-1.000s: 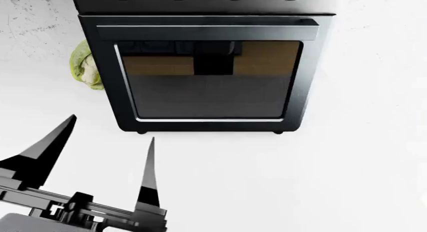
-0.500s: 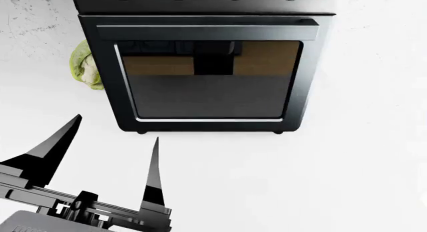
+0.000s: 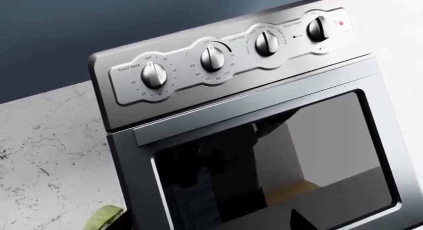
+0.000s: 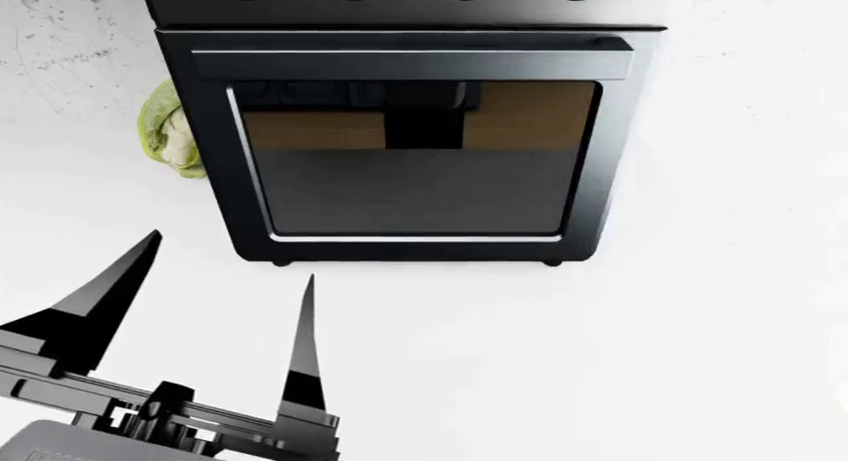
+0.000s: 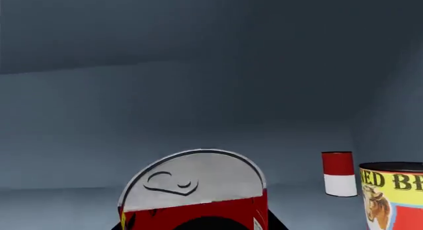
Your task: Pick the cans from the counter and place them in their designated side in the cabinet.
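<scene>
In the right wrist view a red can [image 5: 198, 202] with a grey lid fills the foreground, tilted, between the dark fingers of my right gripper [image 5: 198, 224], which is shut on it inside the blue-grey cabinet [image 5: 198, 81]. A second can [image 5: 395, 198] with a yellow band stands upright to one side on the cabinet floor. In the head view my left gripper [image 4: 220, 274] hovers open over the white counter [image 4: 689, 362], in front of the oven's left corner, holding nothing. The right gripper is outside the head view.
A black toaster oven [image 4: 411, 153] with a glass door stands mid-counter; its knobs [image 3: 213, 58] show in the left wrist view. A green leafy vegetable [image 4: 170, 131] lies at its left side. A small red-and-white can [image 5: 339, 173] stands deeper in the cabinet.
The left gripper has shifted slightly to the right and toward the oven, still open. Oven and vegetable have not moved.
</scene>
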